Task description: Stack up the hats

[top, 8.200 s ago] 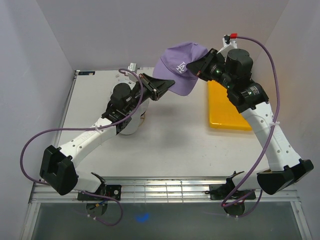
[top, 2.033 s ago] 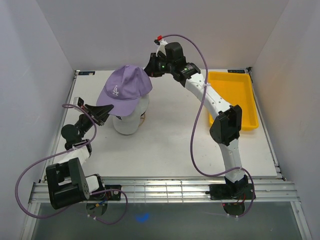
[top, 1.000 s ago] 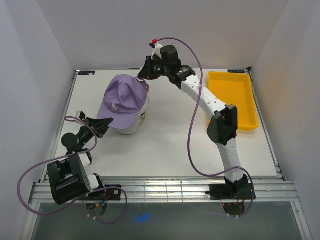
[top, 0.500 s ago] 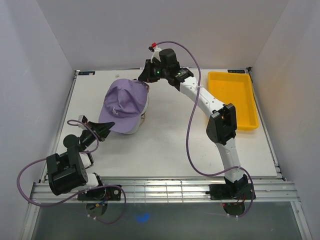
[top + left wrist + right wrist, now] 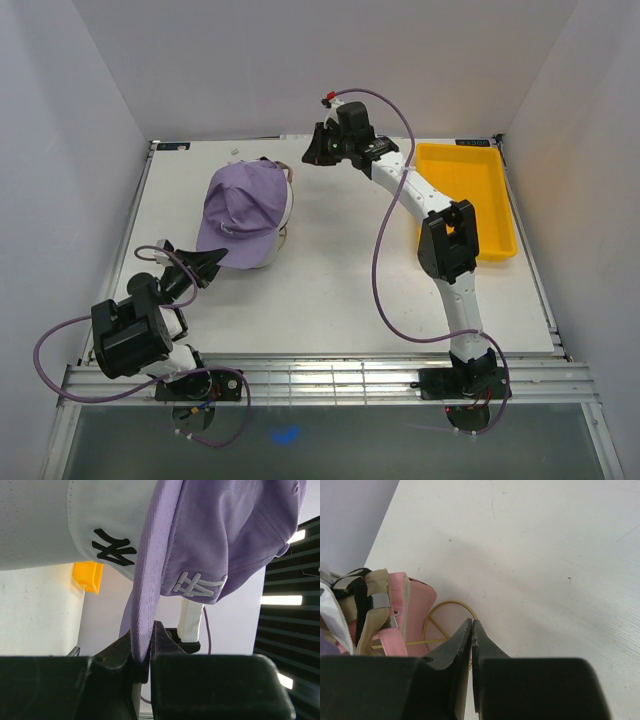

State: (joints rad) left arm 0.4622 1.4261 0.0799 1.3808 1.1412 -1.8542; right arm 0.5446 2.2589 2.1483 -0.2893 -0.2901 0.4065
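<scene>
White walls box in a pale table (image 5: 330, 290). From above, the purple cap (image 5: 245, 205) sits on top of the stack (image 5: 268, 250) at the table's left-rear, crown up and brim pointing toward the near-left. The left gripper (image 5: 208, 263) is low at the tip of that brim, probably so it can steer the cap down over the others by its stiffest part. The right gripper (image 5: 310, 157) hangs just behind the stack and apart from it, touching nothing. The yellow tray (image 5: 505, 205) lies well to the right.

At the left wrist, the jaws stand almost together with the edge of the purple brim (image 5: 145, 605) between them, touching both sides. It reads as a light pinch, perhaps about to let go. The purple crown (image 5: 225, 535) drapes over the white cap (image 5: 50, 520), whose dark logo shows beneath, so the top cap looks seated.

At the right wrist, the right gripper (image 5: 471, 622) is fully closed on nothing and aimed at bare table. To its left are the rear straps of the stack, with the pink cap (image 5: 417, 607) lowest and a thin yellowish hoop (image 5: 437, 627) beneath it. Staying behind keeps this arm clear of the stack.
</scene>
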